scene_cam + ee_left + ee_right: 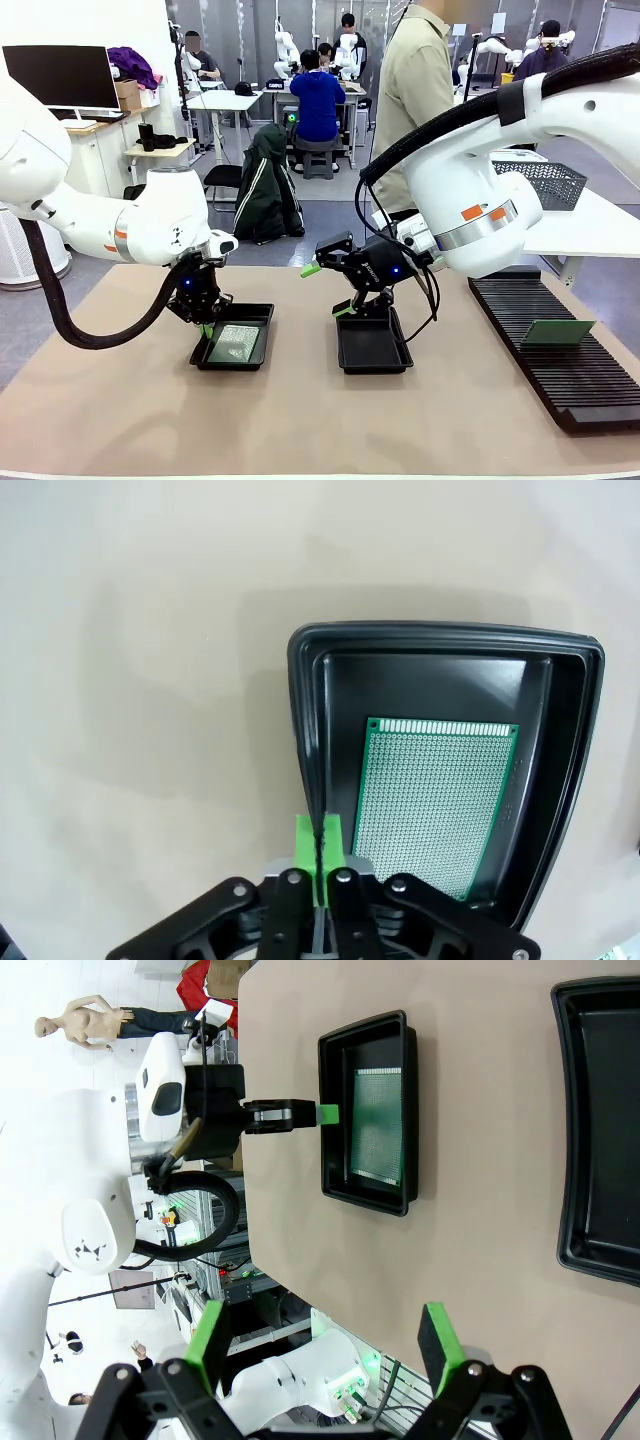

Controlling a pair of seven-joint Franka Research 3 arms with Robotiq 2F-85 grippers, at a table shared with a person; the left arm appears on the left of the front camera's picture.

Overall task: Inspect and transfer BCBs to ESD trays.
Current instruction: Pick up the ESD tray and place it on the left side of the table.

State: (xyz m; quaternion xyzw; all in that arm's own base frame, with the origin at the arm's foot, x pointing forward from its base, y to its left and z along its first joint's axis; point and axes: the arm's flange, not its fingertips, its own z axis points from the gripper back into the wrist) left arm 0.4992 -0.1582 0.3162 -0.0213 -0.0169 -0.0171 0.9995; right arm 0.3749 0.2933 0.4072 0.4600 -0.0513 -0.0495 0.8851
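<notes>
BCB (435,805) lies flat in left tray (440,632), long axis in line with left tool (320,845), just off its pressed-together pads (306,840) at the rim; right tool (320,1338), jaws apart, hangs by empty tray (610,1110).

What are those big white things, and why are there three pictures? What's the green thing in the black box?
They are two robot arms with gripping jaws. The wide picture looks across the table; the other two come from a camera on each wrist. The left tray holds a green circuit board, and the left arm has its jaws pinched shut on that tray's rim. The right arm holds its jaws open near the empty right tray. A long black rack holds another board.
</notes>
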